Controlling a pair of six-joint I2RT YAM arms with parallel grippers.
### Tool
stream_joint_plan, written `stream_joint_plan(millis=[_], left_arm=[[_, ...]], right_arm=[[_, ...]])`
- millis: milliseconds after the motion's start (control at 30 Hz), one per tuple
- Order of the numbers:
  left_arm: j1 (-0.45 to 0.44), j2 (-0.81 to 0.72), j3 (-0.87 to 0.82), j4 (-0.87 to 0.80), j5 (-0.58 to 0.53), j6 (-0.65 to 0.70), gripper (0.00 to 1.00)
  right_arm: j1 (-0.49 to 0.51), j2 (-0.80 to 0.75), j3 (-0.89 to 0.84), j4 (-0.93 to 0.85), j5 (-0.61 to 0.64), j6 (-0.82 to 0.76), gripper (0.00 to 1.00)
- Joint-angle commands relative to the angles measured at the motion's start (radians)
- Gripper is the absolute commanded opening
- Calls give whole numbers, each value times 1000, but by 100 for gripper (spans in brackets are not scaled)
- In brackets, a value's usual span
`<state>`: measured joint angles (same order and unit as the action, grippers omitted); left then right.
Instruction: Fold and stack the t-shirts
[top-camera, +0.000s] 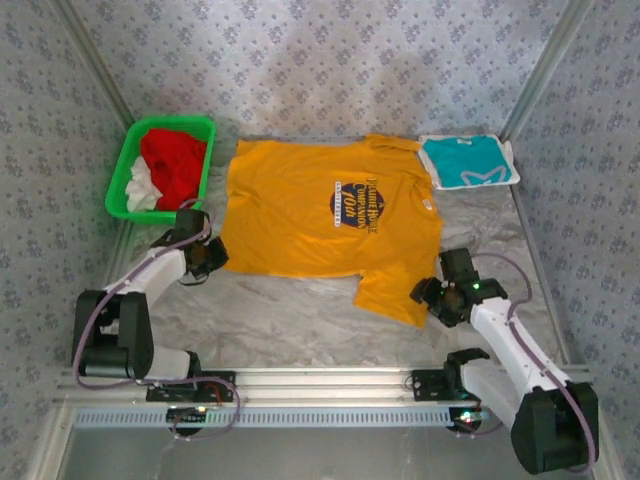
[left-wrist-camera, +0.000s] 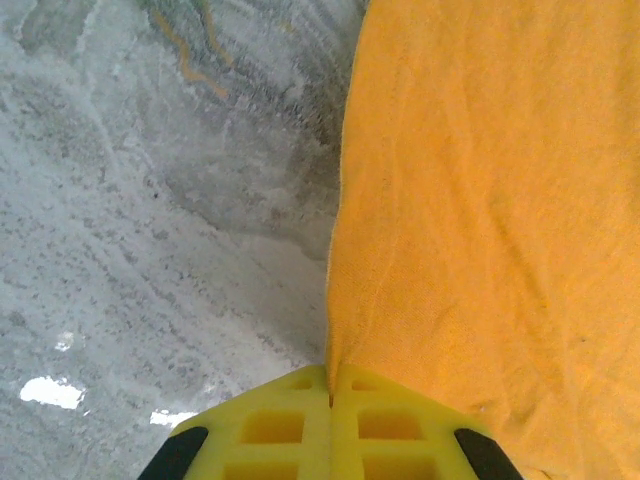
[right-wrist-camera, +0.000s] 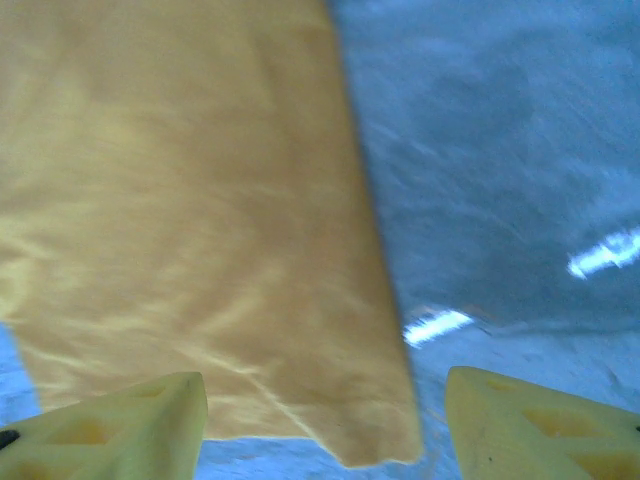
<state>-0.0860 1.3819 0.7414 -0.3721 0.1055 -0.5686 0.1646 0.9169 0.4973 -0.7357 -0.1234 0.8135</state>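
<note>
Nearest you, in the overhead view, both arms reach out over the grey table (top-camera: 280, 320) from its near edge.

Left gripper (top-camera: 203, 252): it sits at the left edge of the yellow-orange t-shirt (top-camera: 300, 210). Your left wrist camera adds what the overhead view cannot resolve. There the left gripper (left-wrist-camera: 330, 385) has its two yellow fingers (left-wrist-camera: 270, 425) pressed together, and the shirt's (left-wrist-camera: 480, 200) edge runs straight into the seam between them, pinched.

Right gripper (top-camera: 437, 295): it sits at the shirt's near right corner, the part that hangs nearest you. From your right wrist camera, the right gripper (right-wrist-camera: 322, 385) has its jaws standing well apart. The cloth corner (right-wrist-camera: 200, 220) lies on the table between them, and neither finger (right-wrist-camera: 520, 420) is closed on it. That picture is slightly blurred.

Beyond the grippers, the overhead view shows the yellow-orange t-shirt spread flat at mid-table, its dark blue chest print facing up.

Farthest from you, the teal t-shirt (top-camera: 468, 160) lies folded at the back right, just beside the yellow shirt's collar end. At the back left, a green basket (top-camera: 125, 170) holds a red cloth (top-camera: 175, 160) and a white cloth (top-camera: 140, 188).
</note>
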Motion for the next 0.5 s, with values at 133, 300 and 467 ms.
stream_joint_plan(millis=[133, 300, 467], left_arm=[[-1, 3, -4, -10, 41, -23, 0], [-2, 17, 4, -15, 44, -22, 0], [-3, -5, -9, -7, 34, -30, 0]], right_arm=[[-4, 62, -64, 44, -141, 70, 68], [41, 48, -123, 75, -149, 109, 65], [41, 64, -113, 130, -128, 92, 46]])
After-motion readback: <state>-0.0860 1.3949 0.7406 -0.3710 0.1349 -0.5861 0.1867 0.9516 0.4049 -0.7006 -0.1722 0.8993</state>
